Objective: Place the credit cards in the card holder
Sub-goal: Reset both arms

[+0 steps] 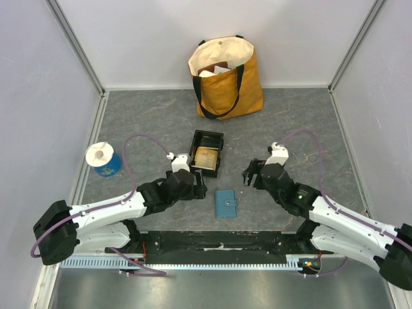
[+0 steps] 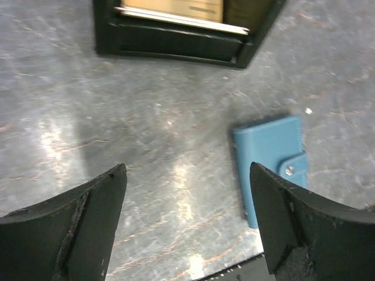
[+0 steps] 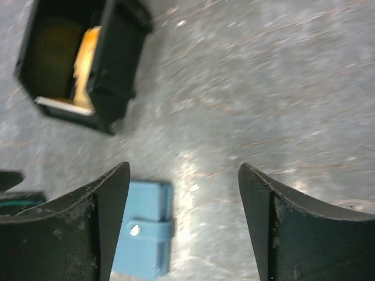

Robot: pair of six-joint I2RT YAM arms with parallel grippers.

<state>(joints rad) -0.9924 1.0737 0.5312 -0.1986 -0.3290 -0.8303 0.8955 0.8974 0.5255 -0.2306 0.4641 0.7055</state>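
Black tray point(image 1: 208, 136) holds tan credit cards point(image 1: 206, 156); teal card holder point(image 1: 226, 203) shut; left fingers point(image 2: 88, 231), right fingers point(image 3: 304, 228) spread

— What is cut off ahead of the left gripper point(image 2: 187, 172)?
— The black tray point(image 2: 170, 50). The picture's top edge leaves only a strip of the credit cards point(image 2: 176, 7); their number is unclear.
— And the card holder point(image 2: 266, 143)?
— One corner hides behind a finger point(image 2: 304, 228). Under the right gripper point(image 3: 184, 172) everything is blurred, and the holder is half covered.
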